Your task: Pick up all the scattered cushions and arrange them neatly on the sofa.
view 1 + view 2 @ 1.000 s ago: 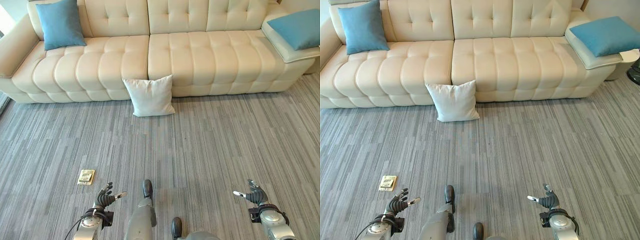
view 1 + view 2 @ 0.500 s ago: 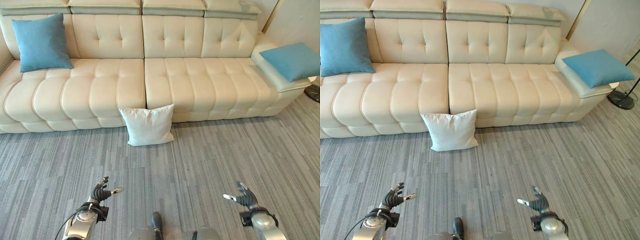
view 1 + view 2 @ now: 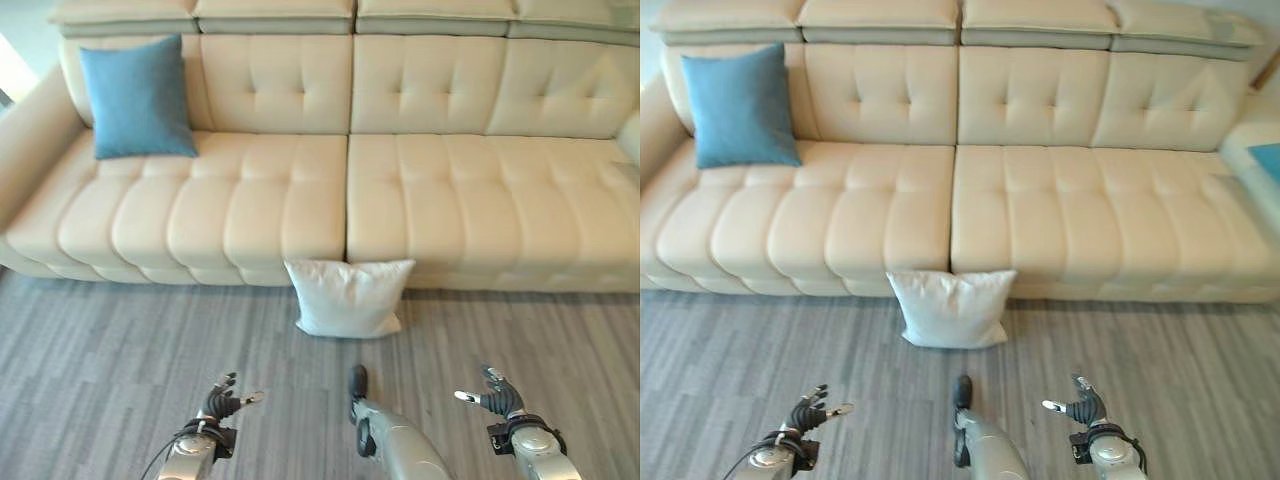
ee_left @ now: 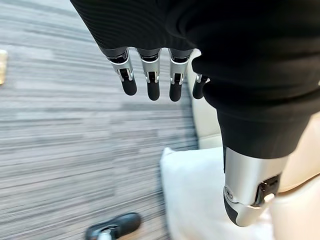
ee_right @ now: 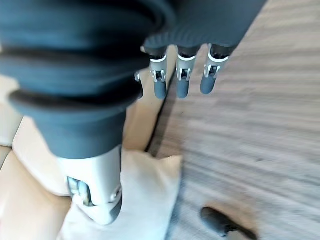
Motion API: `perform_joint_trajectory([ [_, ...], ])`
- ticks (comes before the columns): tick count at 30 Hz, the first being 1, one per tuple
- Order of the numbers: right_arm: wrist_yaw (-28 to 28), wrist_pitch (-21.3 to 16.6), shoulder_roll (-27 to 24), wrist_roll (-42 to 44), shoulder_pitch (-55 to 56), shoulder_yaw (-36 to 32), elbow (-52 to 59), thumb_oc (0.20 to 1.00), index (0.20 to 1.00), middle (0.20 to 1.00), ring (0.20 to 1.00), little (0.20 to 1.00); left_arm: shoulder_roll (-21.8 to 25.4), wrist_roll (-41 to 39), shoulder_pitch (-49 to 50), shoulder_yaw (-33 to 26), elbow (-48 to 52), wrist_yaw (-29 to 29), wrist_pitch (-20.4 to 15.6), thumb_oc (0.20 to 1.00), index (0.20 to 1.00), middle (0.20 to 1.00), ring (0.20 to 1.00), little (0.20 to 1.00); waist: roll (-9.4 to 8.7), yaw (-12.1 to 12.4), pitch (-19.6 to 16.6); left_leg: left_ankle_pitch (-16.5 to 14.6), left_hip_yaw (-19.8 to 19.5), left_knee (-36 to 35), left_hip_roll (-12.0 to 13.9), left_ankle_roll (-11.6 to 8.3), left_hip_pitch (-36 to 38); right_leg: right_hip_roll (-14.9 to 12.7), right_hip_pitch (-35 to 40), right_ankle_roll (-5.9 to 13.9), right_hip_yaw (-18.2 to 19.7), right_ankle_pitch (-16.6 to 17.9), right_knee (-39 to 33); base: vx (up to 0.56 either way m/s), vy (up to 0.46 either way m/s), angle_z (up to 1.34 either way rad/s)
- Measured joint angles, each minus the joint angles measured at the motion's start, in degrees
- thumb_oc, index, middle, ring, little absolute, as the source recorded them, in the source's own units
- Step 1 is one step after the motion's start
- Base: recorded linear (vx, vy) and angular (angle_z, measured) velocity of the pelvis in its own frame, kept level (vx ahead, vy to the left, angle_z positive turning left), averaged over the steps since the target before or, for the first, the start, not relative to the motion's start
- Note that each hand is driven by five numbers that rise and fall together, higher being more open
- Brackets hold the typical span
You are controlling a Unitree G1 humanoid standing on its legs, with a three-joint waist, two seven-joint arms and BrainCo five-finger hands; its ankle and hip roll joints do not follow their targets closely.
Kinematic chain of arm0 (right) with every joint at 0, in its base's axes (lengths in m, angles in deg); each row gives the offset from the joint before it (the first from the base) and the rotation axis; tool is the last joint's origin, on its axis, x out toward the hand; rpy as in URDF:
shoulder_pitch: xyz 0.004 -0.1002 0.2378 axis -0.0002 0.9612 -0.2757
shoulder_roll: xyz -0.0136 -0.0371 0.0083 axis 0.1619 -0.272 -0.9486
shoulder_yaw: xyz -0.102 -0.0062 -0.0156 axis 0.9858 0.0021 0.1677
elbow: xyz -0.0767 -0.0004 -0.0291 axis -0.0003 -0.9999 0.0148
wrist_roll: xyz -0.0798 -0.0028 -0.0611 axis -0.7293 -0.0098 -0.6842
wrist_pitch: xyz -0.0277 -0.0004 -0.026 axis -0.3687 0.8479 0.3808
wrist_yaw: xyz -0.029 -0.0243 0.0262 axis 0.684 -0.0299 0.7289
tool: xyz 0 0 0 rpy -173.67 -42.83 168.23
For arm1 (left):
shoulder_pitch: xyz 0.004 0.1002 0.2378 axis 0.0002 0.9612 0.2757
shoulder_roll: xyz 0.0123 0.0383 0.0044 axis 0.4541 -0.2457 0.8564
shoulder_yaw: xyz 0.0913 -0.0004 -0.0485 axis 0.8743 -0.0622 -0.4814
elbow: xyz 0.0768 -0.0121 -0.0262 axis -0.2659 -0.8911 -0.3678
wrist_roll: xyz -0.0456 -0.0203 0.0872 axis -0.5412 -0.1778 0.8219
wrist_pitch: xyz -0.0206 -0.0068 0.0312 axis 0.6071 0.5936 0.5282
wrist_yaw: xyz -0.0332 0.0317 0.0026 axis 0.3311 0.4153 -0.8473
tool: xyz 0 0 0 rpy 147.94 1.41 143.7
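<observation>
Nearest the camera, above the grey striped carpet (image 3: 120,350), the left robot hand (image 3: 222,401) and the right robot hand (image 3: 496,393) hung apart, both empty with fingers loosely spread. Beyond and between them, well clear of either, a white cushion (image 3: 347,297) stood on the floor, propped against the front edge of the cream sofa (image 3: 450,200) at the seam between its seats. Farther back, a blue cushion (image 3: 136,97) leaned upright against the backrest at the sofa's left corner.
</observation>
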Motion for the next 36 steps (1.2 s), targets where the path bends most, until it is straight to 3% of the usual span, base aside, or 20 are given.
perform_joint_trajectory([
  [1, -0.20, -0.01, 0.23, 0.07, -0.64, 0.61, 0.45, 1.000, 1.000, 1.000, 1.000, 1.000, 0.83, -0.04, -0.15, -0.13, 1.09, -0.34, -0.11, 1.000, 1.000, 1.000, 1.000, 1.000, -0.42, 0.88, -0.06, -0.88, 2.66, 7.21, 2.80, 0.02, -5.22, 0.25, 2.03, 1.02, 0.29, -0.52, -0.38, 0.26, -0.141, 0.15],
  [2, -0.29, -0.18, 0.28, 0.12, -1.27, 0.61, 0.47, 1.000, 1.000, 1.000, 1.000, 1.000, 1.33, -0.06, -0.29, -0.35, 1.33, -0.44, -0.13, 1.000, 1.000, 1.000, 1.000, 1.000, -1.18, 1.21, 0.32, -1.26, 2.71, 8.38, 4.11, 0.19, -7.51, 0.36, 3.78, -0.21, 1.07, -2.87, -0.63, 0.27, -0.115, -0.35],
  [3, -0.27, -0.01, 0.29, 0.20, -2.47, 0.61, 0.24, 1.000, 1.000, 1.000, 1.000, 1.000, 2.14, -0.09, -0.16, -0.40, 1.14, -0.42, -0.08, 1.000, 1.000, 1.000, 1.000, 1.000, -2.67, 2.61, 0.66, -2.11, 4.16, 8.01, 6.59, 0.93, -9.57, 0.50, 6.08, 0.66, 3.02, -2.61, -1.12, 0.16, -0.040, -0.57],
  [5, -0.17, -0.29, 0.00, 0.25, -3.61, 0.57, 0.63, 1.000, 1.000, 1.000, 1.000, 1.000, 2.74, -0.09, 0.34, -0.43, 0.94, -0.47, 0.05, 1.000, 1.000, 1.000, 1.000, 1.000, -3.55, 3.04, 0.58, -2.05, 3.50, 4.81, 9.04, 0.78, -12.45, 0.50, 8.26, 0.61, 4.79, -2.74, -1.41, 0.21, -0.008, -0.62],
  [7, 0.26, 0.01, -0.62, 0.45, -4.10, 0.40, 0.84, 1.000, 1.000, 1.000, 1.000, 1.000, 3.09, -0.06, -0.40, -0.34, 1.16, -0.47, 0.07, 1.000, 1.000, 1.000, 1.000, 1.000, -4.77, 2.85, 0.90, -1.67, 1.96, -2.85, 9.83, 0.52, -15.04, -0.76, 10.91, 1.99, 5.12, -4.87, -2.24, 0.15, 0.054, -0.34],
  [9, 0.84, 0.06, -1.44, 0.45, -4.10, 0.39, 0.44, 1.000, 1.000, 1.000, 1.000, 1.000, 3.09, -0.01, -1.72, -0.34, 1.18, -0.46, 0.11, 1.000, 1.000, 1.000, 1.000, 1.000, -4.25, 2.49, 1.23, 0.71, 1.80, -11.36, 10.95, 0.53, -17.31, -0.84, 12.81, 2.88, 5.30, -5.43, -2.82, 0.08, 0.068, -0.33],
  [10, 0.95, 0.13, -1.46, 0.46, -4.01, 0.43, -0.87, 1.000, 1.000, 1.000, 1.000, 1.000, 3.16, -0.01, -2.21, -0.34, 1.18, -0.46, 0.11, 1.000, 1.000, 1.000, 1.000, 1.000, -4.19, 2.29, 1.26, 3.31, 1.90, -14.40, 10.87, 0.91, -17.88, -0.87, 14.41, 3.88, 5.37, -6.07, -3.40, 0.08, 0.113, -0.33],
  [11, 0.96, 0.24, -2.16, 0.45, -3.78, 0.41, -1.42, 1.000, 1.000, 1.000, 1.000, 1.000, 2.74, -0.01, -2.07, -0.21, 1.20, -0.46, 0.12, 1.000, 1.000, 1.000, 1.000, 1.000, -2.71, 1.92, 1.11, 12.26, 1.63, -15.93, 11.39, 0.86, -17.92, 0.05, 15.52, 5.09, 5.65, -6.89, -3.33, 0.08, 0.095, -0.34],
  [12, 1.06, 0.25, -2.20, 0.43, -3.38, 0.36, -1.70, 1.000, 1.000, 1.000, 1.000, 1.000, 2.58, -0.02, -1.87, -0.25, 1.02, -0.46, 0.17, 1.000, 1.000, 1.000, 1.000, 1.000, -2.35, 1.37, 0.99, 11.01, 2.13, -17.12, 11.51, 2.83, -16.41, 0.16, 16.05, 5.73, 6.03, -7.29, -3.54, 0.09, 0.145, -0.21],
  [16, 0.88, 0.39, -2.00, 0.39, -2.11, 0.16, -1.74, 1.000, 1.000, 1.000, 1.000, 1.000, 2.73, 0.00, -1.39, -0.29, 1.04, -0.76, 0.23, 1.000, 1.000, 1.000, 1.000, 1.000, -2.36, 1.19, 0.75, 10.94, 0.67, -28.78, 8.85, 3.18, -9.04, -1.23, 16.59, 8.76, 7.86, -8.26, -3.12, 0.01, 0.093, -0.16],
  [19, 0.81, 0.44, -1.95, -0.07, -1.81, 0.17, -1.45, 1.000, 1.000, 1.000, 1.000, 1.000, 2.83, -0.04, -0.75, -0.39, 1.08, -0.77, 0.30, 1.000, 1.000, 1.000, 1.000, 1.000, -2.51, 1.27, 0.76, 11.24, 1.28, -30.62, 7.32, 3.75, -7.37, -2.44, 16.19, 10.67, 8.64, -8.67, -1.59, -0.07, 0.113, -0.27],
  [20, 0.70, 0.55, -1.66, -0.37, -2.82, 0.47, -0.98, 1.000, 1.000, 1.000, 1.000, 1.000, 3.32, -0.08, 0.35, -0.87, 1.39, -0.74, 0.28, 1.000, 1.000, 1.000, 1.000, 1.000, -2.45, 2.85, 0.73, 10.90, 4.03, -31.46, 7.62, 4.18, -6.75, -2.56, 13.49, 12.37, 9.64, -9.21, 1.56, -0.02, 0.020, -0.80],
  [24, 0.51, 0.77, -0.67, -1.26, -3.90, 0.63, -0.73, 1.000, 1.000, 1.000, 1.000, 1.000, 4.02, -0.08, 1.46, -1.74, 0.71, -0.66, 0.54, 1.000, 1.000, 1.000, 1.000, 1.000, -2.60, 3.21, 0.94, 10.09, 5.46, -31.27, 7.05, 5.64, -6.56, -4.30, 11.12, 14.45, 9.36, -11.02, 5.48, 0.00, -0.084, -0.32],
  [25, 0.05, 1.33, -0.42, -1.30, -3.95, 0.65, -0.61, 1.000, 1.000, 1.000, 1.000, 1.000, 3.99, -0.08, 1.21, -2.68, -0.55, -0.46, 0.45, 1.000, 1.000, 1.000, 1.000, 1.000, -1.90, 3.75, 1.41, 9.78, 5.82, -31.33, 7.52, 6.39, -6.95, -5.58, 9.51, 14.60, 9.11, -12.84, 7.73, 0.08, -0.205, -0.08],
  [27, -0.04, 1.34, -0.40, -1.33, -4.01, 0.69, 0.00, 1.000, 1.000, 1.000, 1.000, 1.000, 4.07, -0.12, 1.02, -3.30, -1.34, -0.13, 0.46, 1.000, 1.000, 1.000, 1.000, 1.000, -1.32, 4.68, 1.62, 9.52, 5.95, -30.65, 8.18, 6.71, -8.63, -9.69, 6.30, 15.33, 7.91, -12.56, 8.00, 0.18, -0.219, -0.17],
  [29, -0.28, 1.41, -0.27, -1.36, -4.01, 0.70, 0.29, 1.000, 1.000, 1.000, 1.000, 1.000, 4.15, -0.13, 1.08, -3.27, -1.49, 0.13, 0.55, 1.000, 1.000, 1.000, 1.000, 1.000, -1.70, 4.74, 1.55, 9.57, 4.87, -30.76, 8.61, 6.75, -9.19, -11.03, 5.43, 15.61, 8.03, -12.21, 6.09, 0.27, -0.253, 0.03],
  [31, -0.48, 1.49, 0.20, -1.38, -3.04, 1.06, 0.57, 1.000, 1.000, 1.000, 1.000, 1.000, 4.15, -0.14, 1.47, -4.02, -4.03, 0.53, 0.46, 1.000, 1.000, 1.000, 1.000, 1.000, -2.50, 4.60, 1.16, 10.42, 3.31, -31.38, 9.24, 5.00, -9.06, -11.85, 6.58, 16.69, 8.28, -11.53, 1.09, 0.25, -0.282, 0.29],
  [33, -0.49, 1.49, 0.03, -1.45, -2.75, 1.15, 0.62, 1.000, 1.000, 1.000, 1.000, 1.000, 3.82, -0.14, 2.55, -4.88, -4.02, 0.84, 0.48, 1.000, 1.000, 1.000, 1.000, 1.000, -3.07, 4.35, 0.71, 10.81, 2.74, -32.03, 10.03, 4.13, -8.75, -11.15, 6.89, 16.77, 8.36, -8.27, 0.70, 0.16, -0.247, 0.23],
  [34, -0.51, 1.44, -0.22, -1.84, -1.82, 1.11, 1.15, 1.000, 1.000, 1.000, 1.000, 1.000, 3.24, -0.14, 3.19, -4.80, -3.88, 0.99, 0.46, 1.000, 1.000, 1.000, 1.000, 1.000, -2.44, 4.21, 0.40, 10.96, 1.84, -33.15, 11.84, 3.21, -8.40, -9.45, 7.40, 16.28, 7.98, -7.22, 0.60, 0.10, -0.255, 0.34],
  [36, -0.63, 1.39, -0.86, -1.89, 0.09, 0.69, 1.51, 1.000, 1.000, 1.000, 1.000, 1.000, 2.21, -0.14, 3.11, -4.07, -3.56, 0.95, 0.46, 1.000, 1.000, 1.000, 1.000, 1.000, -2.09, 4.10, 0.31, 10.01, 1.52, -30.51, 14.87, 1.72, -9.55, -7.16, 8.01, 13.12, 5.60, -6.66, 0.40, 0.07, -0.278, 0.40],
])
